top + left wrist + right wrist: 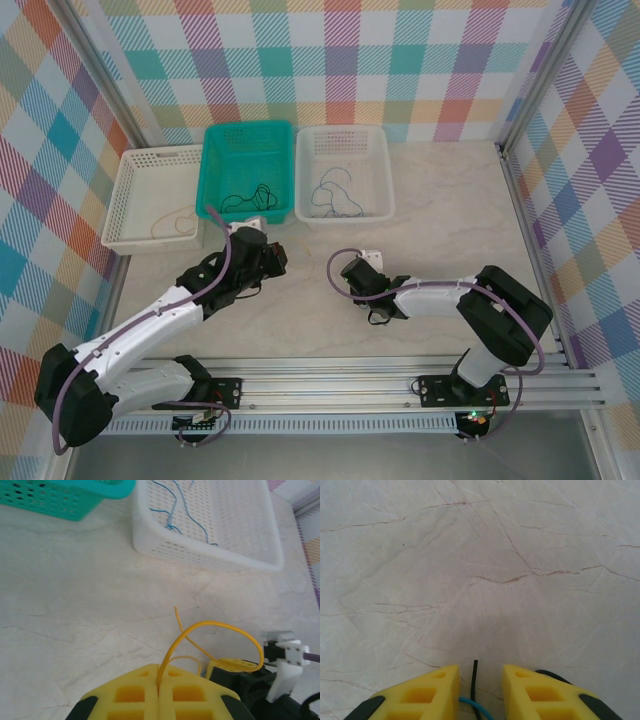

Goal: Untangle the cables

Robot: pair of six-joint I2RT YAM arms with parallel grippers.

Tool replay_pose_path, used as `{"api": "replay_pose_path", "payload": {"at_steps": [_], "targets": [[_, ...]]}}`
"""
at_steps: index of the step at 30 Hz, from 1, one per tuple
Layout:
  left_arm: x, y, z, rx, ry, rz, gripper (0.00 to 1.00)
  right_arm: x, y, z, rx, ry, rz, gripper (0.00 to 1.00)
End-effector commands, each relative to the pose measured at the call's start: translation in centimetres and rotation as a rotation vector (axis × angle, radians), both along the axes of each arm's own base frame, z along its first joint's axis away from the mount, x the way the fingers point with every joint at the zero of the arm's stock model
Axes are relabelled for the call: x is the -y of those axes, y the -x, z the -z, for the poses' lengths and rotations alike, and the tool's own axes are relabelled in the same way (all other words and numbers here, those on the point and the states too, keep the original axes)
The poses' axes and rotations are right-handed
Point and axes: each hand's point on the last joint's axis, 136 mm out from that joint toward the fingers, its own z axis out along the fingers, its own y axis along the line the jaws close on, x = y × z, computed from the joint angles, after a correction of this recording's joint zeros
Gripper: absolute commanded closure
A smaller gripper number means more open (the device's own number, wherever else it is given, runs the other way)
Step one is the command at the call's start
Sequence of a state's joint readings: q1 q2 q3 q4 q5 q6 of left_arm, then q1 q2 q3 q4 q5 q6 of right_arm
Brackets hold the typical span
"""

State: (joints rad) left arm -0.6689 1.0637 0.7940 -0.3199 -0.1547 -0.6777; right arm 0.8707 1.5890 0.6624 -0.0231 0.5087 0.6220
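My left gripper [159,672] [277,258] is shut on a yellow cable [220,625]. That cable arches up out of the pads and curves right, down to one of the right gripper's fingers [235,664]. My right gripper [476,670] [350,272] hangs low over the marble table with its jaws apart. Between them lies the end of a black cable [474,677], touching neither pad. A blue cable [472,707] curls beneath it by the left finger. Another loop of black cable [550,674] peeks out beside the right finger.
Three baskets stand along the back: a white one [130,200] with a tan wire, a teal one [215,170] [60,500] with black wires, and a white one [385,180] [200,555] holding blue wires [172,517]. Metal frame posts line both sides.
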Motion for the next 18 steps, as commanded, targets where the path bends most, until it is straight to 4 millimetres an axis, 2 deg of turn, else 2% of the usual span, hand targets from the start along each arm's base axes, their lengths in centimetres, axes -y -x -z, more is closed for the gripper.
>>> {"api": "replay_pose_path", "payload": {"at_steps": [1, 5, 9, 11, 18], "targets": [[-2.8, -0.4, -1.4, 0.007, -0.048, -0.108, 1.00, 0.4, -0.3, -0.3, 0.000, 0.010, 0.031, 0.68], [-6.7, -0.1, -1.5, -0.035, -0.142, -0.266, 1.00, 0.3, -0.4, -1.1, 0.013, -0.006, 0.027, 0.64], [-9.7, 0.3, -1.8, -0.043, -0.216, -0.371, 1.00, 0.1, -0.5, -2.2, 0.029, -0.019, 0.020, 0.60], [-11.3, 0.7, -2.5, -0.026, -0.257, -0.434, 1.00, 0.0, -0.5, -3.0, 0.042, -0.029, 0.013, 0.56], [-14.9, 1.7, -5.8, 0.055, -0.360, -0.543, 1.00, -0.1, -0.7, -6.0, 0.101, -0.070, -0.010, 0.42]]}}
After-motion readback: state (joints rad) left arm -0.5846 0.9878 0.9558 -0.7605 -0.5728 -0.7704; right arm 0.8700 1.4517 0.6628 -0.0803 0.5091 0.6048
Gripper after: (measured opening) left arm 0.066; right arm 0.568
